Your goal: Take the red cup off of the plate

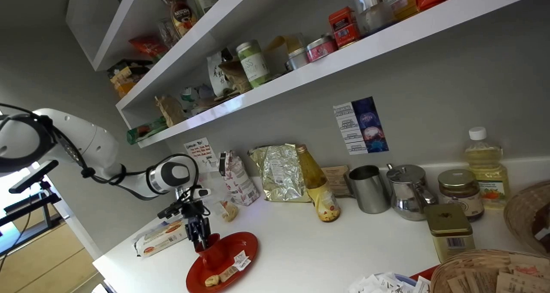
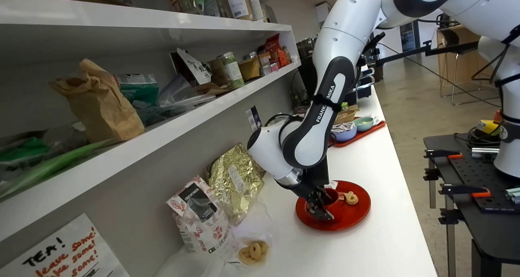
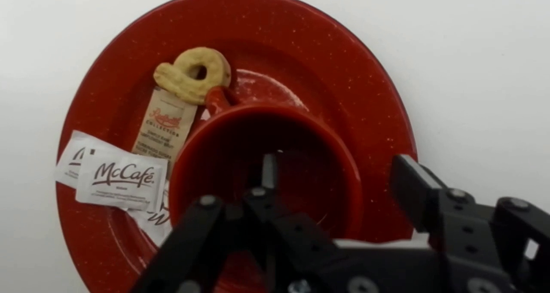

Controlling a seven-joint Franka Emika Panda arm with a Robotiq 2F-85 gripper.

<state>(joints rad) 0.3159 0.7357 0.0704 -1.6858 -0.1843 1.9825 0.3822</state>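
The short red cup (image 1: 212, 257) stands upright on the round red plate (image 1: 245, 241), and both show in both exterior views. In the wrist view I look down into the cup (image 3: 309, 177) on the plate (image 3: 374, 112). My gripper (image 3: 337, 172) is open. One finger is over or inside the cup's mouth. The other finger is outside the cup, above the plate. The cup's wall lies between the fingers, with gaps seen on both sides. The gripper also shows at the cup in an exterior view (image 2: 319, 207). The fingers hide part of the cup's near side.
On the plate beside the cup lie a ring biscuit (image 3: 200, 74), a brown sugar packet (image 3: 163, 121) and white McCafé packets (image 3: 120, 177). A wrapped pack (image 1: 161, 238), a biscuit bag (image 2: 254, 250) and a gold bag (image 2: 237, 183) are nearby. A shelf (image 1: 275, 89) hangs above.
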